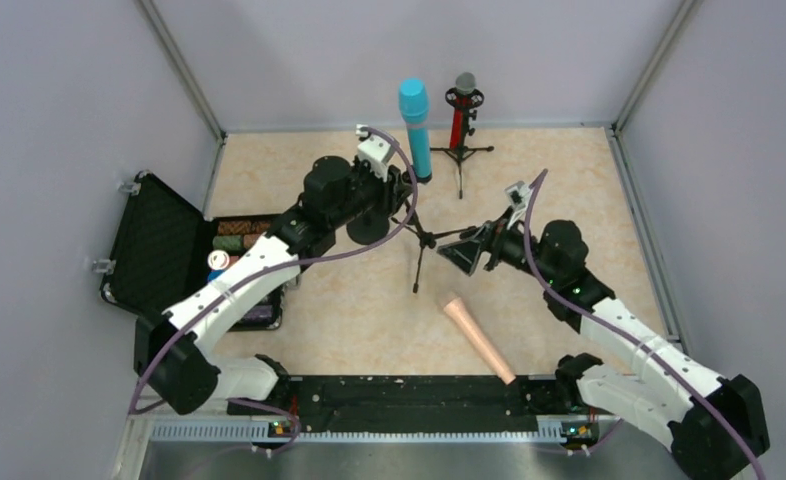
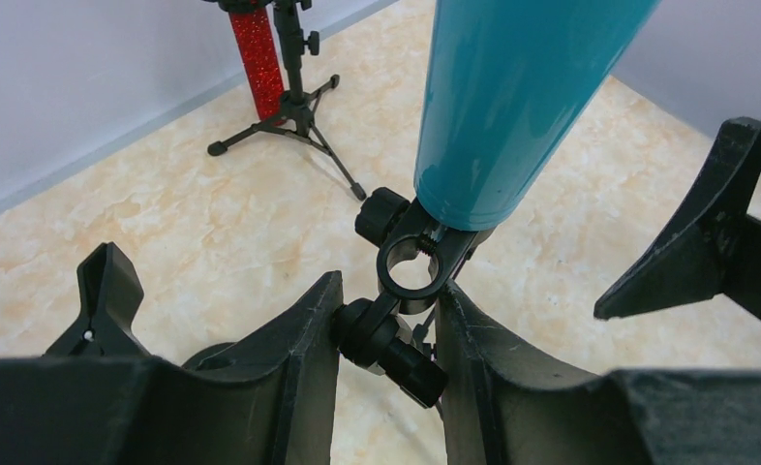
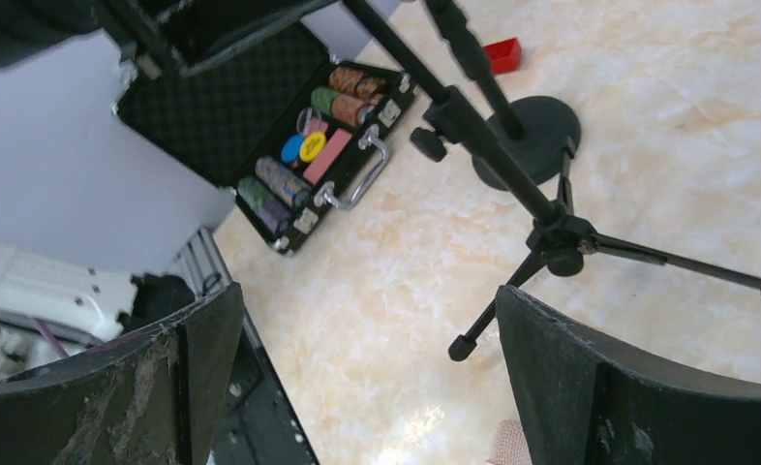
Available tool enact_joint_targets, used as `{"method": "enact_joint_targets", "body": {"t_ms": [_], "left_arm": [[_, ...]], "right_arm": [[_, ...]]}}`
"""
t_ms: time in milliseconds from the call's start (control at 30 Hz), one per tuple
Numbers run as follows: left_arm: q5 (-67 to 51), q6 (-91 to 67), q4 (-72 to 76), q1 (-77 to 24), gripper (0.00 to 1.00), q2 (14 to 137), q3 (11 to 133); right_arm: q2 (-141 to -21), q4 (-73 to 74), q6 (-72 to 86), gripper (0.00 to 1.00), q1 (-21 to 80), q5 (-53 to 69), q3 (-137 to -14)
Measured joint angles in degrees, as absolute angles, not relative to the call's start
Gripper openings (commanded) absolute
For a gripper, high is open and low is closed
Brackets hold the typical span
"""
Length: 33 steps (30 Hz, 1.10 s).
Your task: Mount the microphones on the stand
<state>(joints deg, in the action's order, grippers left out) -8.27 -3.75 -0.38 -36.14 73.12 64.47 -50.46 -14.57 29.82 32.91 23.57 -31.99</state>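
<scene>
You've got red microphone [image 1: 458,118] and cyan microphone [image 1: 416,130] apparently mounted, pink microphone [image 1: 479,338] lying near on bench [image 1: 569,180] unmounted; left end effector [image 2: 388,325] clamps the cyan's stand [image 2: 410,266], right end effector [image 3: 367,300] apart.

Cyan-blue microphone [image 1: 415,128], glittery red microphone [image 1: 458,122] – grey mesh head, peach-pink microphone [image 1: 479,338], black stand [image 1: 420,262], beige marbled tabletop [image 1: 359,320]

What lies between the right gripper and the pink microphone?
Nothing: in the top view, only bare tabletop separates the right gripper from the pink microphone.

left arm [image 1: 231,290]: white shells, black joints
right arm [image 1: 641,352]: same colours
cables [image 1: 412,195]: purple
left end effector [image 2: 388,305], right end effector [image 3: 369,325]: black wedge fingers
</scene>
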Motion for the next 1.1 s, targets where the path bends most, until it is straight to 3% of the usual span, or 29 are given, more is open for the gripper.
{"method": "enact_joint_targets", "body": {"t_ms": [233,367,667,1100], "left_arm": [[-8.14,-1.52,-0.36,-33.95,0.0,81.41,71.35],[-8.51,-1.19,0.12,-31.9,0.0,86.91,76.64],[-8.14,-0.69,0.45,-27.99,0.0,97.91,86.96],[-3.55,3.16,0.47,-26.61,0.0,104.16,94.19]], "right_arm": [[-52.69,-20.23,40.86,0.97,14.9,35.2,-30.33],[-53.12,-20.6,43.68,0.97,10.2,38.24,-29.52],[-54.5,-18.94,43.9,0.97,9.56,39.59,-28.51],[-56.82,-17.06,41.56,0.97,9.56,39.53,-28.51]]}}
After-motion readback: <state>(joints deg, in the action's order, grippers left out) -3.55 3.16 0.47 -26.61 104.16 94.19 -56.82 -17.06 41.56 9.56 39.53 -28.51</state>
